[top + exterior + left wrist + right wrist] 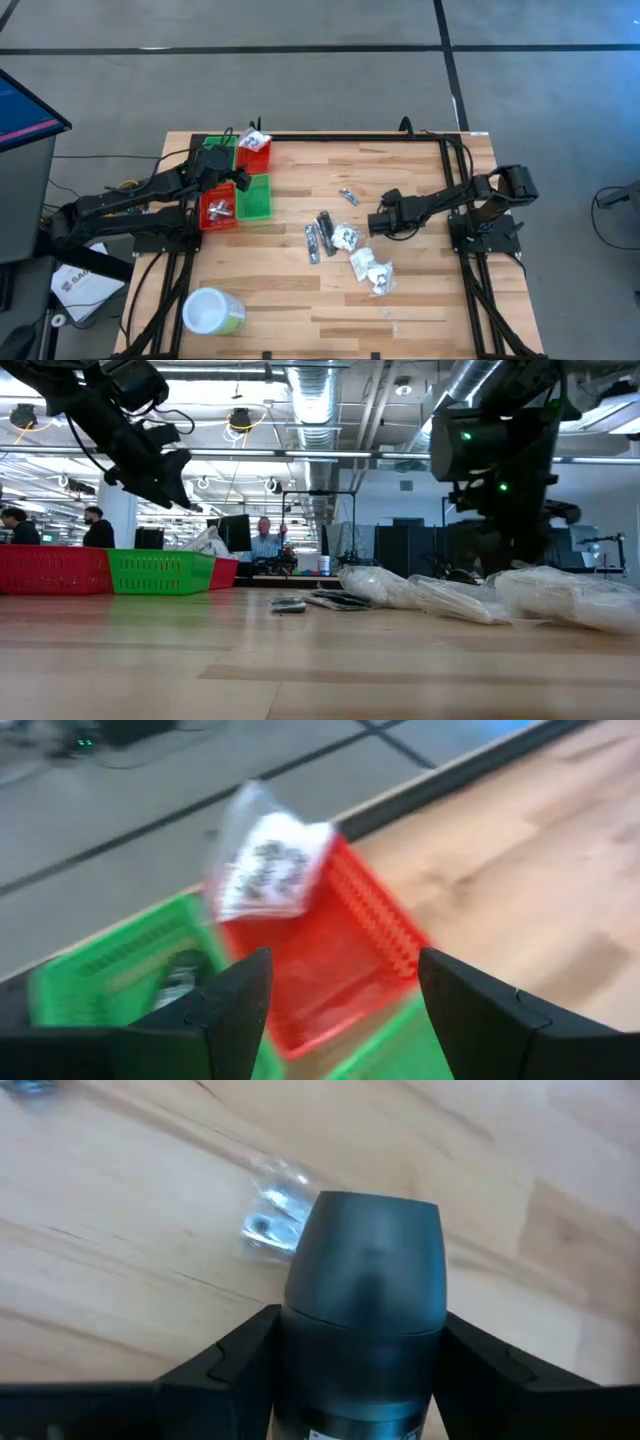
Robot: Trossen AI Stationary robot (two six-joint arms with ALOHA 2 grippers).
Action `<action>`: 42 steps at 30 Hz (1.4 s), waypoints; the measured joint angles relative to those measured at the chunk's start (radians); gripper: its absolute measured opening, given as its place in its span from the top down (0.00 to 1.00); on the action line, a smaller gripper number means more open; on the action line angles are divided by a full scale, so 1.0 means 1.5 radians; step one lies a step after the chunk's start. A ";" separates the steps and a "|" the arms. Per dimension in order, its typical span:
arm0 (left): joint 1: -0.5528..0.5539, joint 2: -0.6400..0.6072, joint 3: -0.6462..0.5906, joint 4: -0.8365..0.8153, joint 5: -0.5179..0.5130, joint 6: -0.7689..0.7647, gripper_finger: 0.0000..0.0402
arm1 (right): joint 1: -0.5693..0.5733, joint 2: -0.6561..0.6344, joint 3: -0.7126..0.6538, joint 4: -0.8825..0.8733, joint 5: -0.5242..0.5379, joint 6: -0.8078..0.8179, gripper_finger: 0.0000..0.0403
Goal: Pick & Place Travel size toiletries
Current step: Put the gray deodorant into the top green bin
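My right gripper [383,222] is shut on a dark grey oval mini bottle [365,1280] above the middle right of the table. Slim dark and silver tubes [320,238] and white crinkly packets [368,266] lie flat on the wood beside it. A small clear-wrapped item [275,1220] lies on the table under the bottle. My left gripper [345,990] is open and empty above the small bins at the far left. A white printed packet [265,865] leans on the far rim of a red bin [350,955]. My right gripper pinches the mini bottle's body [360,1350] between its two fingers [230,1365], one on each side. The bottle lies along the fingers, and its rounded end [365,1230] sticks out past the fingertips. It looks clear of the table; the fingers hide the contact lower down.
Two red and two green bins [255,198] stand together at the far left; one red bin [218,208] holds items and a green bin [110,970] holds a dark one. A big white-lidded green tub [212,312] lies at the near left. People show in the room beyond.
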 joint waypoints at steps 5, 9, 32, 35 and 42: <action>-0.005 -0.028 0.000 0.019 0.057 0.020 0.39 | -0.033 0.000 0.034 0.059 0.019 -0.116 0.50; -0.006 -0.059 0.000 0.050 0.129 0.021 0.39 | -0.064 -0.001 0.075 0.129 0.022 -0.240 0.50; -0.068 -0.040 -0.068 0.410 0.347 0.030 0.39 | -0.132 -0.002 0.186 0.643 -0.228 -0.653 0.50; -0.085 -0.020 -0.087 0.496 0.377 0.035 0.39 | -0.130 -0.002 0.186 0.663 -0.229 -0.654 0.50; -0.123 0.058 -0.113 0.660 0.385 0.035 0.39 | -0.119 -0.002 0.186 0.708 -0.233 -0.675 0.50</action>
